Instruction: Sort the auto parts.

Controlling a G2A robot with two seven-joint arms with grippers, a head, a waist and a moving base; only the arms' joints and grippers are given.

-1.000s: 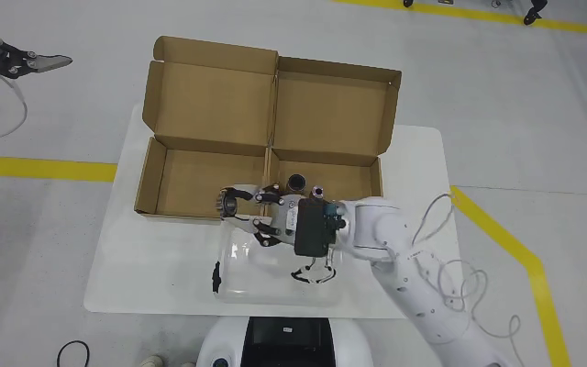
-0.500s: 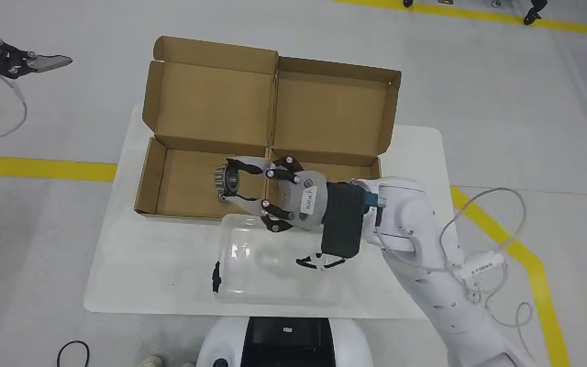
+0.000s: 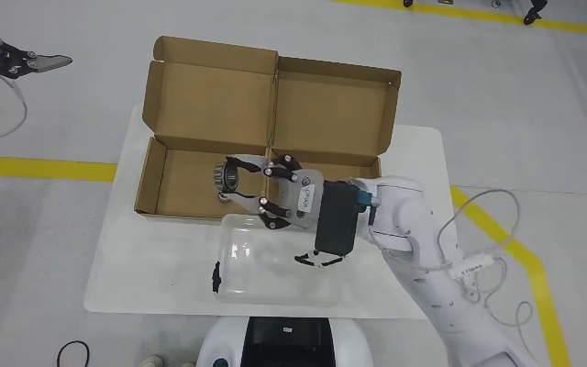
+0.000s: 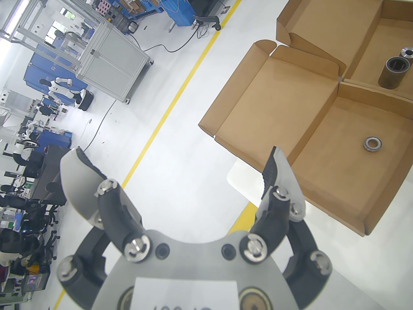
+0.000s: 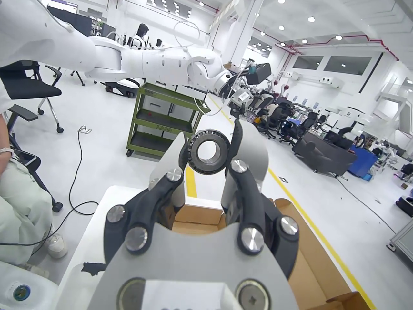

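- White table (image 3: 119,275) sits mid-frame in my top view.
- It carries the left cardboard box (image 3: 183,183) and the right cardboard box (image 3: 339,174), both open and side by side.
- A clear tray (image 3: 248,275) lies just below them in frame.
- My right gripper (image 3: 235,177) is over the left cardboard box's compartment, clamped on the bearing (image 5: 209,156), which is off the floor.
- My left gripper (image 3: 37,62) is at the upper left of frame, off the table, fingers spread wide.

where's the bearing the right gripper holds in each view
top view: bearing left of centre, in the right gripper, over the left cardboard box
left wrist view: a bearing lies in that box, ungripped; cannot tell if it's the same
right wrist view: centre, between the fingers
shared landmark: the cardboard box
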